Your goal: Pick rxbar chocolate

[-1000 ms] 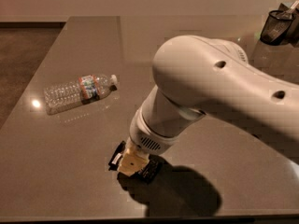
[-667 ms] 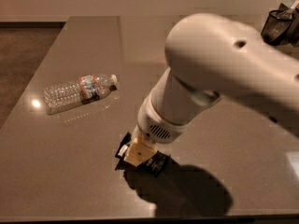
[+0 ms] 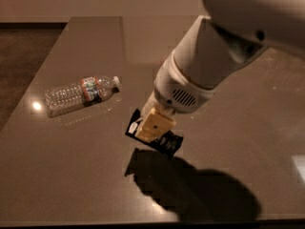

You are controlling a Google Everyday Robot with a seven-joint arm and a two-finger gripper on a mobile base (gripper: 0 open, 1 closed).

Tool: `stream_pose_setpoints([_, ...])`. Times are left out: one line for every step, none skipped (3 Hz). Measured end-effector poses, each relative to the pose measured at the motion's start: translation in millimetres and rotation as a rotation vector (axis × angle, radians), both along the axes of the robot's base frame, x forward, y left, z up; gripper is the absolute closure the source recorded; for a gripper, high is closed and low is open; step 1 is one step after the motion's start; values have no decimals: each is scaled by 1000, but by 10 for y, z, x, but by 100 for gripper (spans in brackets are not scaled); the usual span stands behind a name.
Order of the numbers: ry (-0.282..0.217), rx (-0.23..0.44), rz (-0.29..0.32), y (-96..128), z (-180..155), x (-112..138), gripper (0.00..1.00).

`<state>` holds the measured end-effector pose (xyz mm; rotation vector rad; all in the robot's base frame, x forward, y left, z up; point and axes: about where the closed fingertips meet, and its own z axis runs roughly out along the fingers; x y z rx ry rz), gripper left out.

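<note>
While my tool [image 3: 154, 129] sits clamped on the choc bar [image 3: 170, 143], the bar hangs tilted just above the bench [image 3: 71, 185] (shadow [image 3: 190, 190] beneath); water bottle [image 3: 81, 93] lies apart, on its side.

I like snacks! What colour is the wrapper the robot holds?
Black with white print, in the camera view; the pincer holds the rxbar chocolate above the table.

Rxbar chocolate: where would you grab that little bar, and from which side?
Across its narrow middle, from above: the rxbar chocolate is flat and thin, so its long edges are what fingers can pinch. The gripper is closed there, both bar ends sticking out.
</note>
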<state>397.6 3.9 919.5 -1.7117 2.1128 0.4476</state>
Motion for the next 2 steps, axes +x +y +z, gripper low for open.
stream_pose_setpoints([-39, 13, 31, -89, 414, 11, 100])
stream_pose_setpoints([-39, 13, 31, -89, 414, 11, 100])
